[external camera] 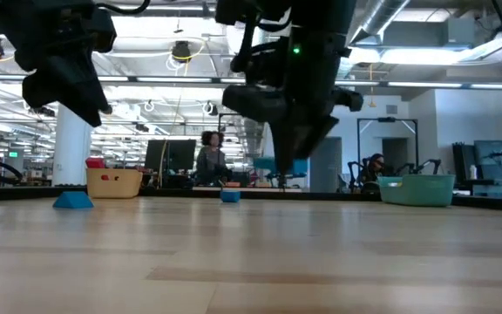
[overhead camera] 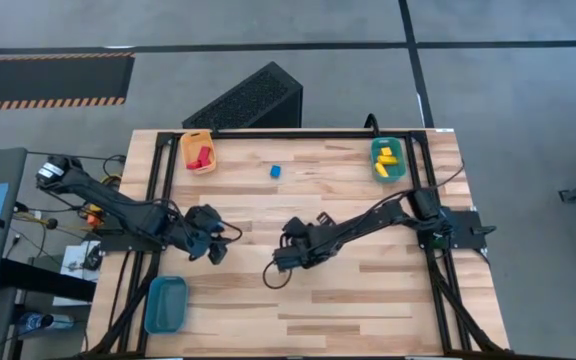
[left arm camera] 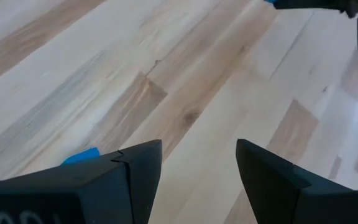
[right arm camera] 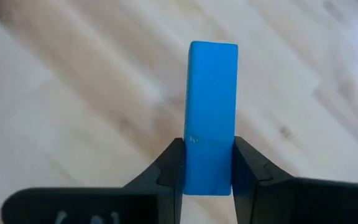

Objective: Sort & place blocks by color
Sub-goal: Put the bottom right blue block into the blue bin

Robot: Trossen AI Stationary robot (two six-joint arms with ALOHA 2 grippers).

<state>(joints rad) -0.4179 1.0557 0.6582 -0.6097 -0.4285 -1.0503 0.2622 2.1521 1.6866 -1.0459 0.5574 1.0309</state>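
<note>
My right gripper (right arm camera: 209, 143) hovers over the middle of the table (overhead camera: 280, 262), shut on a blue bar block (right arm camera: 212, 93). My left gripper (left arm camera: 197, 146) is open above the table's left part (overhead camera: 215, 248). A small blue block (left arm camera: 79, 155) lies flat on the wood beside and below its fingers. A blue cube (overhead camera: 275, 172) rests on the table toward the far edge. Red blocks (overhead camera: 202, 155) lie in the orange bin (overhead camera: 190, 139). Yellow blocks (overhead camera: 386, 158) lie in the green bin (overhead camera: 400, 170). My right gripper pinches the blue bar by one end (right arm camera: 210, 165) between its two fingers (right arm camera: 174, 163), which press on its two long sides. The fingers point down from above, and the bar runs on along them past the tips. It hangs lifted clear of the table (external camera: 288, 166).
A blue bin (overhead camera: 165, 303) sits at the near left corner of the table. The orange bin stands at the far left, the green bin at the far right. Bare wood (overhead camera: 368, 300) spreads across the near right. People sit in the room beyond the far edge.
</note>
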